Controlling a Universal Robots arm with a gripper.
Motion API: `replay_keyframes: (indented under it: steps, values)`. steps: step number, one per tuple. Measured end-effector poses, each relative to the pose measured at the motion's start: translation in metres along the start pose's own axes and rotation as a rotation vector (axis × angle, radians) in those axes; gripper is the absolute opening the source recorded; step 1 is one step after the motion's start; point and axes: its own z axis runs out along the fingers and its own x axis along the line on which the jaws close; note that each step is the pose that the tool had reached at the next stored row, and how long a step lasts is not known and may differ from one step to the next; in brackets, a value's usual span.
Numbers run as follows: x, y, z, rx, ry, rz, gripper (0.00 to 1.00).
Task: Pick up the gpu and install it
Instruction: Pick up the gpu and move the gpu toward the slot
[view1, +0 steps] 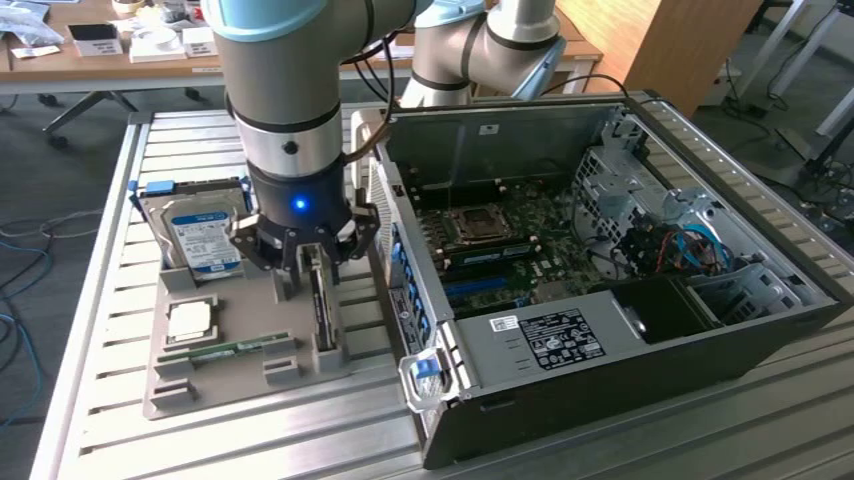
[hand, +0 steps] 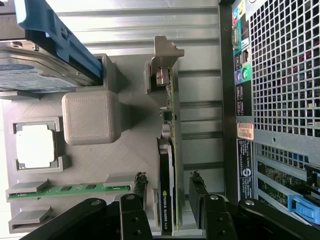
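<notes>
Here's the arm (view1: 287, 90), coming straight down over the grey parts tray (view1: 200, 385) on the slatted metal desk (view1: 94, 420). The jaws are open, and they're straddling the gpu (view1: 322, 310).

From the wrist view, the gpu (hand: 166, 200) stands on its edge in the tray's (hand: 130, 150) long slot, on the side of the tray that faces the computer case (hand: 285, 75). Its black shroud carries a green and white maker's label. Its silvery end bracket (hand: 165, 55) pokes up at the tray's hard-drive end.

The two black fingers (hand: 140, 187) sit one on each side of the shroud. There's a sliver of daylight between card and finger on both sides, so nothing is gripped. The card is seated in the tray, not lifted.

The rest of the tray holds parts too. The silver hard drive (view1: 203, 240) with its blue and white label (hand: 30, 70) stands upright in the end slot. A square processor chip (view1: 190, 320) lies flat in its pocket (hand: 35, 145) in the middle of the tray. The narrow green memory stick (view1: 227, 350) lies in its groove (hand: 70, 188) at the tray's other end.

The computer case (view1: 747, 330) lies on its side just beside the tray, on the gpu's side. Its cover is off and the motherboard (view1: 494, 240) faces up.
</notes>
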Motion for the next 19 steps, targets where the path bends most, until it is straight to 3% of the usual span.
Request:
replay_keyframes:
  steps: [19]
  values:
    - [0.0002,-0.0004,0.0083,0.0002,0.0001,0.000,0.47]
